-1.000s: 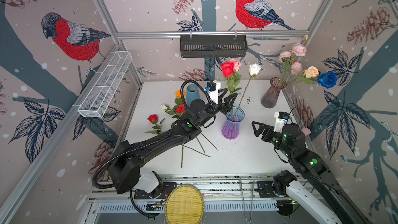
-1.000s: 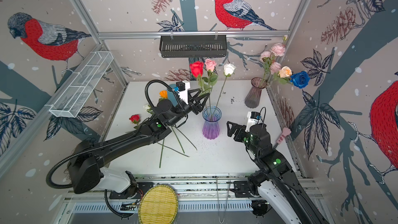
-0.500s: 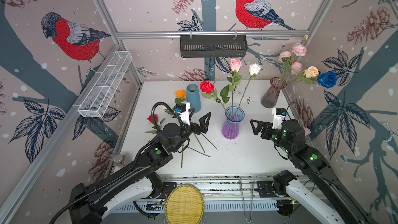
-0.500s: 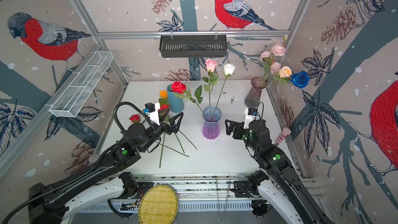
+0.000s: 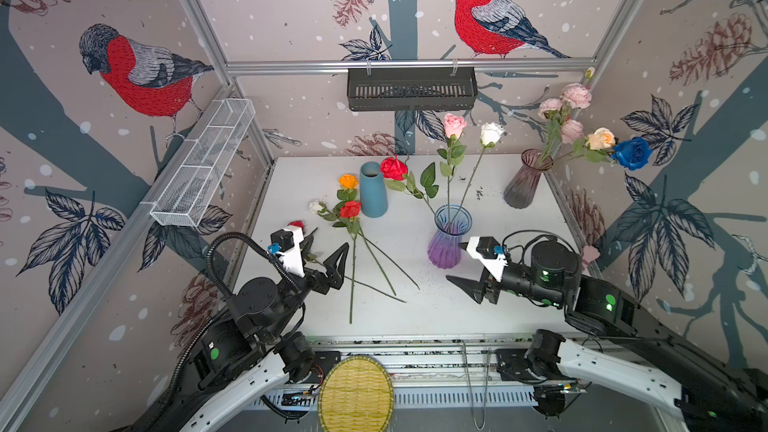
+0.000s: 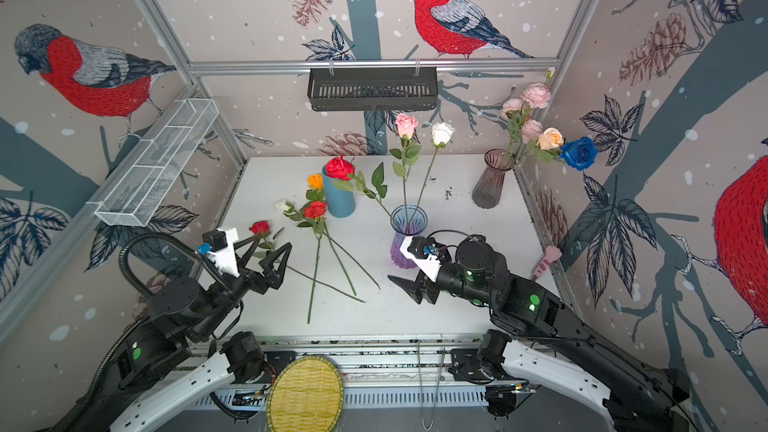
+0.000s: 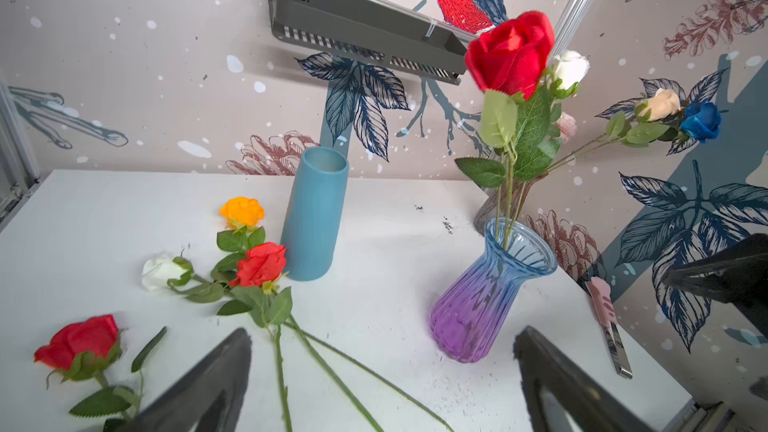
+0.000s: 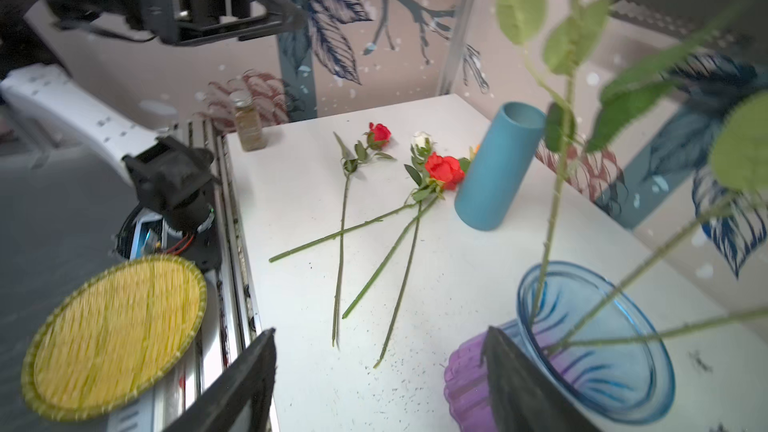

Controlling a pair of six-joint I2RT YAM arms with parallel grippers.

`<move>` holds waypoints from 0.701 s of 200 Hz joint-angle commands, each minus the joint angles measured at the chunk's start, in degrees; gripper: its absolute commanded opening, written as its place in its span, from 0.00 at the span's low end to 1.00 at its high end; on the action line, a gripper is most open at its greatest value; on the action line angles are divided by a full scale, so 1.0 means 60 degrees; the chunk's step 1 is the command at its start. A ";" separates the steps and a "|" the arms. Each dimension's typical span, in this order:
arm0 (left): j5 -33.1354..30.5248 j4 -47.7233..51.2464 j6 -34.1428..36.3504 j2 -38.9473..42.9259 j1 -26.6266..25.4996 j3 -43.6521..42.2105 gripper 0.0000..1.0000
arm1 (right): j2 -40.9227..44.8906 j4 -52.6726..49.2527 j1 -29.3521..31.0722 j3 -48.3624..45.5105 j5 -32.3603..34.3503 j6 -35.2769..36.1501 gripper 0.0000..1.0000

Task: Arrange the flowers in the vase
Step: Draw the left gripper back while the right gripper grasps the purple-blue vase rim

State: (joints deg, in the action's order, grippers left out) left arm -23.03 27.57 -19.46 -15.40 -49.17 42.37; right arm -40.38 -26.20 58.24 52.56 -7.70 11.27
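Note:
The blue-to-purple glass vase [image 5: 451, 234] stands mid-table and holds three flowers: a red rose [image 5: 393, 168] leaning left, a pink rose [image 5: 454, 124] and a white rose [image 5: 491, 133]. More flowers lie on the table to its left: an orange rose [image 5: 348, 180], a red-orange rose [image 5: 350, 209], a small white rose [image 5: 316, 206] and a red rose [image 6: 260, 227]. My left gripper [image 6: 270, 247] hovers open above the stem of that last rose, holding nothing [image 7: 384, 338]. My right gripper [image 8: 378, 338] is open and empty just front-right of the vase [image 8: 590, 338], one finger close to its purple belly.
A teal cylinder vase [image 5: 372, 189] stands behind the loose flowers. A smoky glass vase [image 5: 525, 180] at the back right holds pink, peach and blue blooms. A yellow woven plate [image 5: 355, 394] lies in front of the table. A pink-handled tool [image 5: 589, 253] lies at the right edge, a spice jar [image 8: 248, 126] at the left.
My left gripper let go of the red rose at the vase and drew back down to the front left. The rose now leans left. My right gripper moved left toward the vase, jaws slightly narrower.

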 commanded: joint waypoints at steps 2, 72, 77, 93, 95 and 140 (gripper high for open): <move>-0.0412 0.0595 -0.0169 0.0401 -0.0009 0.0075 0.98 | -0.0670 -0.1064 0.0158 0.1024 0.0369 0.2174 0.76; -0.1277 0.1044 -0.0649 -0.0309 0.0006 -0.0016 0.98 | -0.3698 -0.3740 0.0624 0.3062 0.4139 0.3629 0.58; -0.1264 0.1028 -0.0652 -0.0412 0.0006 -0.0033 0.98 | -0.3886 -0.3696 0.0552 0.3166 0.4416 0.3617 0.52; -0.1140 0.0997 -0.0624 -0.0680 0.0006 -0.0038 0.98 | -0.4438 -0.3734 0.0067 0.3535 0.4506 0.3655 0.33; -0.1131 0.0988 -0.0623 -0.0721 0.0006 -0.0032 0.98 | -0.4510 -0.3738 0.0010 0.3576 0.4506 0.3647 0.33; -0.1040 0.0986 -0.0637 -0.0958 0.0021 -0.0030 0.98 | -0.5650 -0.4003 -0.0858 0.3970 0.4285 0.3812 0.32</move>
State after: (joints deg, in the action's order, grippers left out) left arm -28.67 33.56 -22.44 -21.12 -49.17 42.02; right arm -71.48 -48.16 54.92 74.96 16.99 33.19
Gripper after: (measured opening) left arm 0.985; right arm 0.325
